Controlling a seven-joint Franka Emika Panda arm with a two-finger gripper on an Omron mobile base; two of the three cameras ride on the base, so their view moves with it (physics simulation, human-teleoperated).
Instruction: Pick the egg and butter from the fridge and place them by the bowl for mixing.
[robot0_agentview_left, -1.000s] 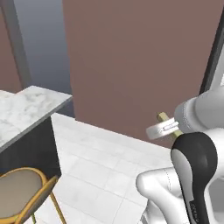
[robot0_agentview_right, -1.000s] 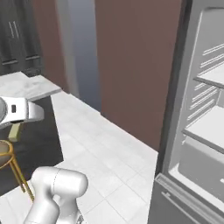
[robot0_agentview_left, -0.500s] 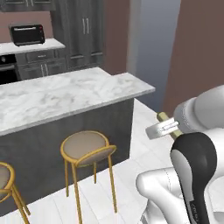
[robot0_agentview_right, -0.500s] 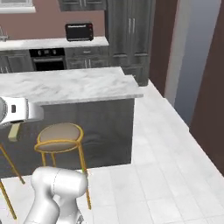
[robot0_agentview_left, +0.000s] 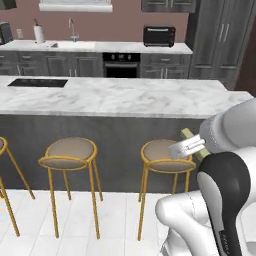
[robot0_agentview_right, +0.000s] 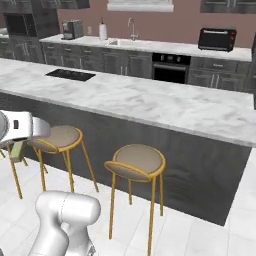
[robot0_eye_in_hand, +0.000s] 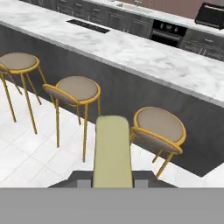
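A pale olive-yellow stick of butter (robot0_eye_in_hand: 113, 148) points away from the hand, and my gripper (robot0_eye_in_hand: 112, 183) is shut on its near end. In the left base view the butter (robot0_agentview_left: 187, 134) pokes out above the gripper (robot0_agentview_left: 189, 147), which is held high in front of the arm, short of the kitchen island. From the right base view the butter (robot0_agentview_right: 15, 150) hangs under the hand at the left edge. The egg and the fridge are out of view.
A long island with a marble top (robot0_agentview_left: 115, 97) and a black cooktop (robot0_agentview_left: 36, 82) stands straight ahead. Gold-legged stools (robot0_agentview_left: 67, 151) (robot0_agentview_left: 162, 154) line its near side. Behind it runs a back counter with a toaster oven (robot0_agentview_left: 159, 36) and a sink (robot0_agentview_left: 72, 42). White tiled floor lies below.
The whole picture has swung: the base has turned from the fridge and brown wall to face the island squarely. The butter stays in the shut gripper.
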